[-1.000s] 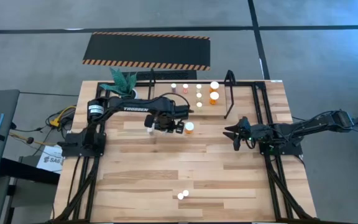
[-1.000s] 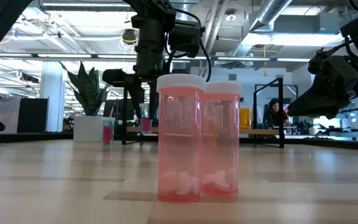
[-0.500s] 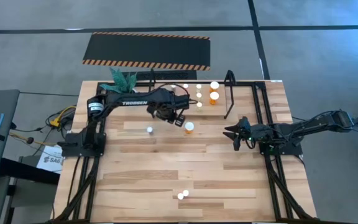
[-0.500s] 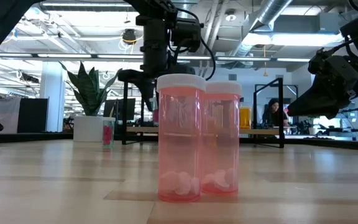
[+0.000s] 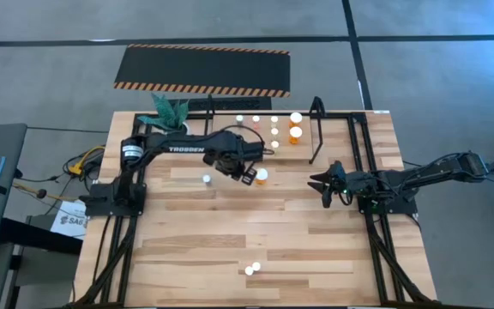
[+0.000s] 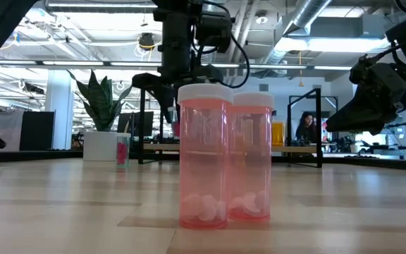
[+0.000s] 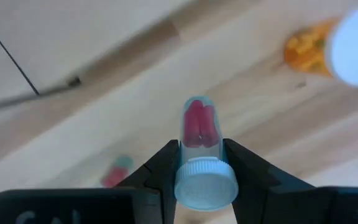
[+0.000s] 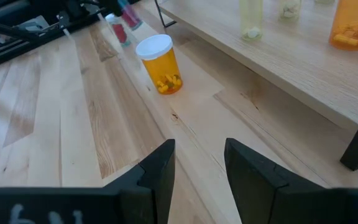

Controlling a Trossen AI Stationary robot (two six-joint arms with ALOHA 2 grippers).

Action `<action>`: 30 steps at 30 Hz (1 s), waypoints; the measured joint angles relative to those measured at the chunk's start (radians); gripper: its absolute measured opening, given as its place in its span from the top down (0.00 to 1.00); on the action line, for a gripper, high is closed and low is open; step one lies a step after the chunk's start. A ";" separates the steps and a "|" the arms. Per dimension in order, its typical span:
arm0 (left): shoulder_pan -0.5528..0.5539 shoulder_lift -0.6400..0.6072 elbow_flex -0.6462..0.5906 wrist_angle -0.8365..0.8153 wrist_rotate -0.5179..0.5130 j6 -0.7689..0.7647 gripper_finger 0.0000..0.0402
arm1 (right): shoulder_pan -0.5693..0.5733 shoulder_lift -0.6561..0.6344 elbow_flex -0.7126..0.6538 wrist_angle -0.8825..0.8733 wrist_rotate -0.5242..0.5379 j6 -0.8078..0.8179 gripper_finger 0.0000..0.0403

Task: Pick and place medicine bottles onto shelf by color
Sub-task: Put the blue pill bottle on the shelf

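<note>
My left gripper point(image 5: 231, 165) hangs over the table's middle, pointing down, shut on a small pink medicine bottle point(image 7: 199, 127) with a white cap. A second small bottle point(image 5: 206, 178) stands on its base on the table to its left, and an orange bottle point(image 5: 262, 176) stands to its right. Several bottles point(image 5: 274, 131) stand on the shelf point(image 5: 350, 112) at the far edge. Two pink bottles point(image 5: 252, 268) stand near the front edge. My right gripper point(image 5: 326, 183) waits at the right, open, holding nothing. My left gripper pinches the small pink bottle between its two fingers point(image 7: 164, 163), at the top of the body just under the white cap point(image 7: 205, 182). The fingers come from above, pointing down. The bottle hangs upright, cap up, clear of the table.
A potted plant point(image 5: 170, 112) stands at the far left corner beside the shelf. The shelf's black upright post point(image 5: 316, 129) rises between the bottles and my right arm. Bare wood point(image 5: 230, 223) lies between the middle and the two front bottles.
My left gripper has risen with the small pink bottle held in it and has rolled about its downward-pointing axis. The bottle has stayed upright in the hold. The other small bottle has stayed on the table where it stood.
</note>
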 joint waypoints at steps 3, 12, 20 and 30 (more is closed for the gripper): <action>-0.035 0.000 0.000 0.000 -0.002 -0.045 0.76 | 0.000 0.000 0.000 0.000 0.000 0.000 0.60; -0.072 0.094 -0.001 0.016 0.101 -0.077 0.76 | 0.000 0.000 0.000 0.000 0.000 0.000 0.60; -0.048 0.117 -0.001 0.027 0.163 -0.077 0.76 | 0.000 0.000 0.000 0.000 0.000 0.000 0.60; -0.055 0.153 0.001 0.012 0.180 -0.107 0.76 | 0.000 0.000 0.000 -0.001 0.000 0.000 0.60</action>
